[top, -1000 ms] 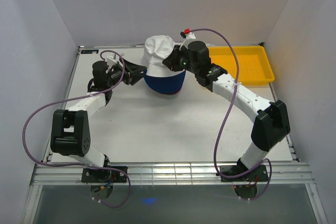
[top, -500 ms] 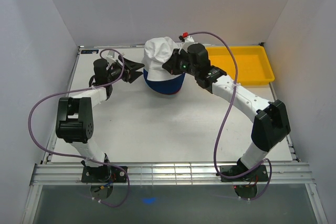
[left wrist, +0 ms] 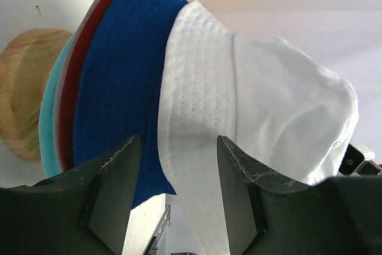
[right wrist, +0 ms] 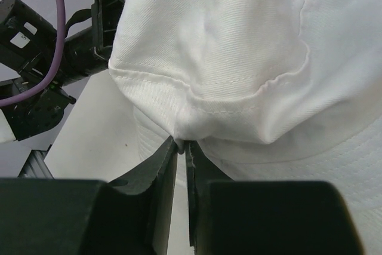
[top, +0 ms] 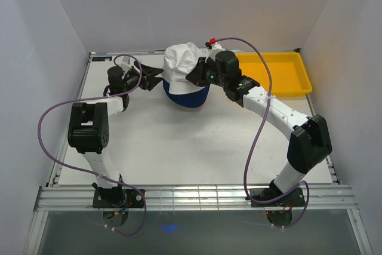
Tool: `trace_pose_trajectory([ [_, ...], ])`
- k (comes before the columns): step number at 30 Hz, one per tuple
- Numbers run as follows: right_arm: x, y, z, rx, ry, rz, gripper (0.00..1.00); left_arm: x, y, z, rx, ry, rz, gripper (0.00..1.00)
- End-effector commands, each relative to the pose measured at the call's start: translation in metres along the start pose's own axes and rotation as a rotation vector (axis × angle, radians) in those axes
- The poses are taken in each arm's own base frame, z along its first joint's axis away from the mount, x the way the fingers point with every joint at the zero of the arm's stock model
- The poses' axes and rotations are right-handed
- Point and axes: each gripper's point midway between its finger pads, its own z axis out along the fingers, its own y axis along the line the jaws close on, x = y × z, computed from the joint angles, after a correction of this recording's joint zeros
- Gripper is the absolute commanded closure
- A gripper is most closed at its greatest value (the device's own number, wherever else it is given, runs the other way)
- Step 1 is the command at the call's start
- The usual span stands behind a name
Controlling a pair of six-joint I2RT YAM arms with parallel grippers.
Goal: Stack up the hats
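White table [top: 179, 147] across the lower frame, left gripper [top: 156, 77] gaping beside the brim, gripping nothing, right gripper [right wrist: 181, 147] pinched on a fold of the white hat [top: 179, 61], crown up, leaning left, atop the navy hat [top: 186, 95] at upper centre, yellow tray [top: 274, 73] upper right, pale walls.

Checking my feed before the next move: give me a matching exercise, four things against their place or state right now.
1 white hat
2 navy hat
3 yellow tray
4 left tool

A open, gripping nothing
B pinched by the right tool
C far right on the table
D directly beneath the white hat

Pairs: 1-B, 2-D, 3-C, 4-A
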Motion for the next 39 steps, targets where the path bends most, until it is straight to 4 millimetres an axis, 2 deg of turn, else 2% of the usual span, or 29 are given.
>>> trace_pose_trajectory([
  [1,-0.03,0.016,-0.012,-0.054,-0.049,0.0,0.83,-0.009,-0.029,0.001,0.098,-0.013,0.042,0.37],
  [6,-0.037,0.018,-0.009,-0.083,-0.039,0.042,0.81,-0.01,-0.028,0.003,0.119,-0.011,0.021,0.39],
  [14,-0.062,0.017,-0.017,-0.149,-0.047,0.136,0.73,-0.01,-0.027,0.005,0.141,-0.01,-0.002,0.43],
  [17,-0.06,0.014,-0.019,-0.173,-0.02,0.175,0.7,-0.011,-0.027,0.005,0.144,-0.01,-0.005,0.43],
  [21,-0.053,-0.002,-0.025,-0.147,-0.008,0.215,0.66,-0.011,-0.027,0.005,0.145,-0.009,-0.008,0.46],
  [24,-0.047,-0.028,-0.036,-0.107,0.001,0.279,0.62,-0.01,-0.026,0.006,0.145,-0.004,-0.012,0.48],
  [25,-0.042,-0.044,-0.042,-0.088,0.008,0.309,0.6,-0.01,-0.026,0.006,0.146,-0.002,-0.012,0.49],
  [29,-0.033,-0.069,-0.052,-0.083,0.023,0.381,0.52,-0.01,-0.024,0.006,0.147,0.001,-0.019,0.51],
  [32,-0.025,-0.08,-0.054,-0.097,0.04,0.434,0.46,-0.009,-0.024,0.006,0.154,0.004,-0.024,0.52],
  [39,-0.013,-0.086,-0.047,-0.168,0.048,0.538,0.35,-0.009,-0.022,0.007,0.152,0.007,-0.033,0.55],
])
